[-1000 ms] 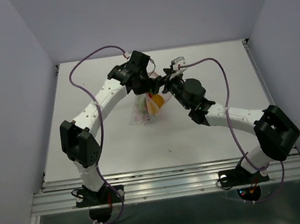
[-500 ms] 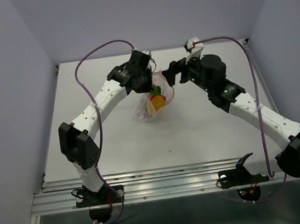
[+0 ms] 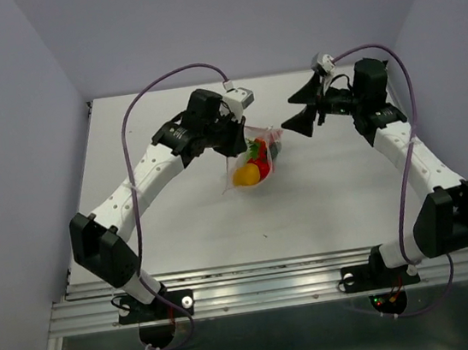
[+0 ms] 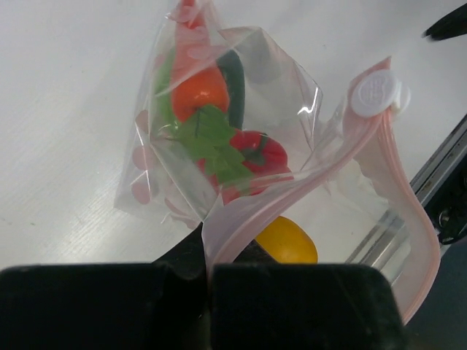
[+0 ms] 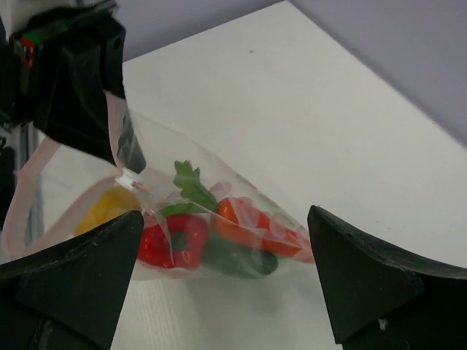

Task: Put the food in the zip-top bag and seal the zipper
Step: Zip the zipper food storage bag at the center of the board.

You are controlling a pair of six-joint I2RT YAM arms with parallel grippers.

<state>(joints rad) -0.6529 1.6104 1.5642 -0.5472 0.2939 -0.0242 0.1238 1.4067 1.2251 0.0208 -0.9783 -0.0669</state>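
Left jaws clenched on the zipper [image 4: 292,191], pinching the pink strip right at the tips. The zip-top bag [image 4: 292,95] hangs out ahead of and below them. Zipper isn't sealed: the two pink edges gape apart beyond the pinch, with a white round tab [image 4: 376,95] at the far end of the strip. All the food is inside the bag. The yellow-orange round one [image 4: 286,240] is nearest the left jaws, then the red bell pepper [image 4: 259,153]. The carrot [image 4: 198,91], with its green top [image 4: 208,138], lies further out. The dark green cucumber [image 4: 233,80] is just beside the carrot, and the light green pepper [image 4: 162,95] is on its other side, partly hidden by the crinkled plastic. The bag's far end sits low toward the counter [image 3: 307,208]; can't tell if it touches. Right jaws released, spread wide, nothing between them. They point at the bag from its side, near but apart, so in the right wrist view the bag sits framed in the gap ahead of them.
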